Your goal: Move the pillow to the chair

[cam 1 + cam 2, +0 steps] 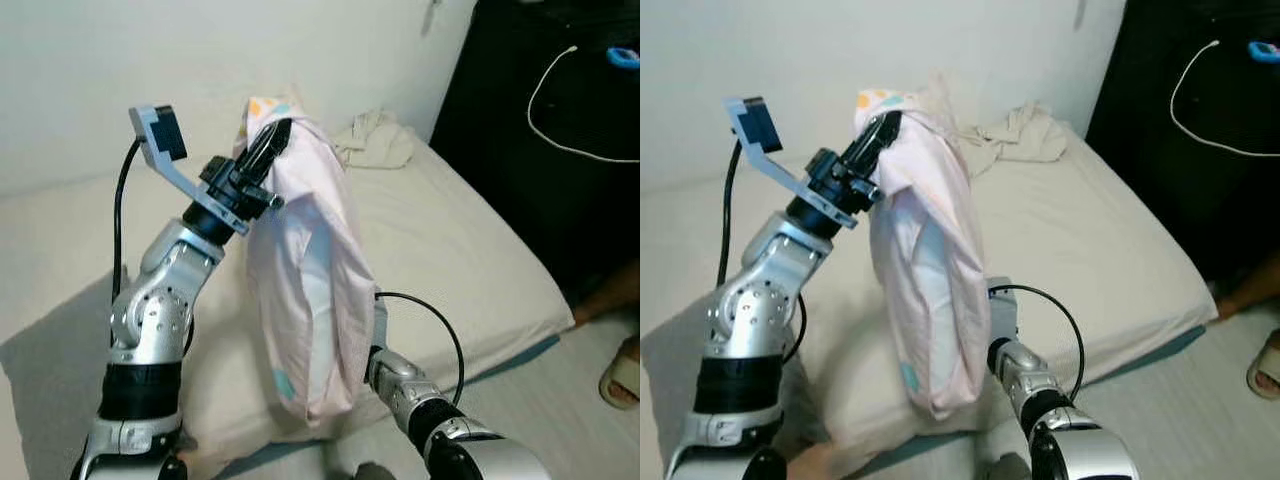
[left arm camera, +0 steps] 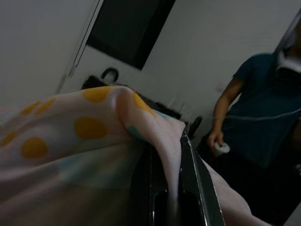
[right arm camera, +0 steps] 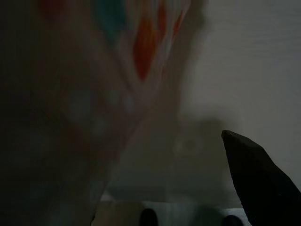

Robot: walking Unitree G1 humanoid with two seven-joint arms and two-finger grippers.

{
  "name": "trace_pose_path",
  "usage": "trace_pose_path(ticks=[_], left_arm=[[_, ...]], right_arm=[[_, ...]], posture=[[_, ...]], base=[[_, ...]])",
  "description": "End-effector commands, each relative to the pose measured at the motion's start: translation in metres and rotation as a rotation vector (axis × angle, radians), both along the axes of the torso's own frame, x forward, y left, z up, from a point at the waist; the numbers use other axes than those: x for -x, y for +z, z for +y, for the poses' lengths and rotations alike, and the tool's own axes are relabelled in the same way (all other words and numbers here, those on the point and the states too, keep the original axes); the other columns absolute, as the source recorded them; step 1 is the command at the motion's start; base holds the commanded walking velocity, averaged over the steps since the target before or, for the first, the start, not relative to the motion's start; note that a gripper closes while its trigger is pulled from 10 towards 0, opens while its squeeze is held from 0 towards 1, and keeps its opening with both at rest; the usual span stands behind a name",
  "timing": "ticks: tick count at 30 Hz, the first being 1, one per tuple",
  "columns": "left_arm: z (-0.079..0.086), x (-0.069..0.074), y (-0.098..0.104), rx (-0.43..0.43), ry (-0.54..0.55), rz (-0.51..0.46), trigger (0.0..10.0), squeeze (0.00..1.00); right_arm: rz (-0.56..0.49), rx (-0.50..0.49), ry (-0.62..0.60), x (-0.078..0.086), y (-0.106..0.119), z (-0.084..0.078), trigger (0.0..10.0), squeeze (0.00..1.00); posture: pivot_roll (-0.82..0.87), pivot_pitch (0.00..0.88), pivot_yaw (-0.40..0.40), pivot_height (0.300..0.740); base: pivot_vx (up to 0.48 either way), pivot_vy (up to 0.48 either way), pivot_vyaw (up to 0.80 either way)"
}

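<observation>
- Pillow (image 1: 305, 270) is up in the air, hanging long and upright over the bed (image 1: 470, 260), pale pink cover w/ coloured spots.
- Left gripper (image 1: 268, 148) has it at the top edge: black fingers (image 2: 188, 188) pinched tight on a fold of the cover, fabric squeezed between them w/ barely any gap, seen clearly in left wrist view.
- Left arm is raised, elbow bent, wrist camera bracket sticking out above it.
- Right gripper (image 1: 998, 320) sits low, behind the pillow's lower half, pressed against the fabric; the pillow hides the fingers from the head cam. Right wrist view is dark: one black finger (image 3: 263, 183) visible, pillow fabric close beside it. Can't tell if it's gripping or how wide it's set.
- Pillow's bottom corner hangs near the bed's front edge, just above the mattress.
- Crumpled cream cloth (image 1: 375, 140) lies at the far end of the bed by the wall.
- White cable (image 1: 560, 100) draped on dark furniture off to the right.
- Person (image 2: 263, 108) in dark blue top stands in left wrist view, holding a small white object; a foot in a sandal (image 1: 622, 375) on the floor at right.
</observation>
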State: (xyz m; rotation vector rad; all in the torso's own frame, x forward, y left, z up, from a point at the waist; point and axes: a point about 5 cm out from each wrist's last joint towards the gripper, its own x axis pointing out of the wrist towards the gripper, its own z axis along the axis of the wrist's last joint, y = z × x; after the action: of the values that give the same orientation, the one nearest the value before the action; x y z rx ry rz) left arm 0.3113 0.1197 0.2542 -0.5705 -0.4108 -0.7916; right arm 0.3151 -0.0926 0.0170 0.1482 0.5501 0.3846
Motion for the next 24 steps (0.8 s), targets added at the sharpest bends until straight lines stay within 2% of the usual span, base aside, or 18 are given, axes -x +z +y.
trace_pose_path(ticks=[1, 4, 5, 6, 7, 10, 12, 14, 15, 16, 20, 24], left_arm=[[-0.005, 0.007, -0.005, -0.040, -0.016, -0.036, 0.0, 0.00], [-0.013, 0.014, -0.034, -0.126, -0.067, 0.030, 0.0, 0.00], [-0.020, 0.024, -0.053, -0.170, -0.137, 0.073, 0.0, 0.00], [-0.020, 0.024, -0.053, -0.170, -0.137, 0.073, 0.0, 0.00], [-0.025, 0.034, -0.067, -0.198, -0.220, 0.098, 0.0, 0.00], [-0.029, 0.046, -0.083, -0.235, -0.297, 0.133, 0.0, 0.00], [-0.030, 0.048, -0.095, -0.266, -0.305, 0.169, 0.0, 0.00], [-0.028, 0.044, -0.106, -0.274, -0.260, 0.211, 0.0, 0.00], [-0.026, 0.038, -0.112, -0.266, -0.206, 0.245, 1.4, 0.00], [-0.024, 0.035, -0.116, -0.255, -0.181, 0.267, 10.0, 0.00], [-0.022, 0.033, -0.127, -0.240, -0.158, 0.308, 10.0, 0.00], [-0.017, 0.036, -0.161, -0.277, -0.135, 0.414, 10.0, 0.00]], right_arm=[[0.044, 0.028, 0.000, 0.010, -0.012, -0.003, 10.0, 0.00], [0.074, 0.050, -0.019, 0.016, -0.019, -0.009, 10.0, 0.00], [0.088, 0.062, -0.028, 0.018, -0.022, -0.012, 10.0, 0.00], [0.088, 0.062, -0.028, 0.018, -0.022, -0.012, 10.0, 0.00], [0.093, 0.066, -0.030, 0.020, -0.024, -0.013, 10.0, 0.00], [0.096, 0.063, -0.034, 0.020, -0.025, -0.014, 10.0, 0.00], [0.093, 0.074, -0.033, 0.021, -0.025, -0.015, 10.0, 0.00], [0.093, 0.060, -0.043, 0.021, -0.025, -0.016, 10.0, 0.00], [0.105, 0.072, -0.034, 0.023, -0.027, -0.017, 10.0, 0.00], [0.112, 0.077, -0.032, 0.024, -0.028, -0.017, 10.0, 0.00], [0.123, 0.089, -0.035, 0.026, -0.030, -0.018, 10.0, 0.00], [0.150, 0.109, -0.047, 0.031, -0.036, -0.023, 10.0, 0.00]], posture=[[-0.12, 0.056, 0.020, 0.740], [-0.12, 0.053, 0.017, 0.740], [-0.11, 0.051, 0.016, 0.740], [-0.11, 0.051, 0.016, 0.740], [-0.11, 0.053, 0.015, 0.740], [-0.11, 0.053, 0.009, 0.740], [-0.11, 0.054, 0.006, 0.740], [-0.11, 0.054, 0.004, 0.740], [-0.11, 0.054, 0.004, 0.740], [-0.11, 0.052, 0.003, 0.740], [-0.11, 0.046, 0.001, 0.740], [-0.11, 0.040, 0.001, 0.740]], base=[[0.000, 0.000, 0.00], [0.000, 0.000, 0.00], [0.000, 0.000, 0.00], [0.000, 0.000, 0.00], [0.000, 0.000, 0.00], [0.000, 0.000, 0.00], [0.000, 0.000, 0.00], [0.000, 0.000, 0.00], [0.000, 0.000, 0.00], [0.000, 0.000, -0.52], [0.000, 0.000, -0.60], [0.000, 0.000, -0.65]])
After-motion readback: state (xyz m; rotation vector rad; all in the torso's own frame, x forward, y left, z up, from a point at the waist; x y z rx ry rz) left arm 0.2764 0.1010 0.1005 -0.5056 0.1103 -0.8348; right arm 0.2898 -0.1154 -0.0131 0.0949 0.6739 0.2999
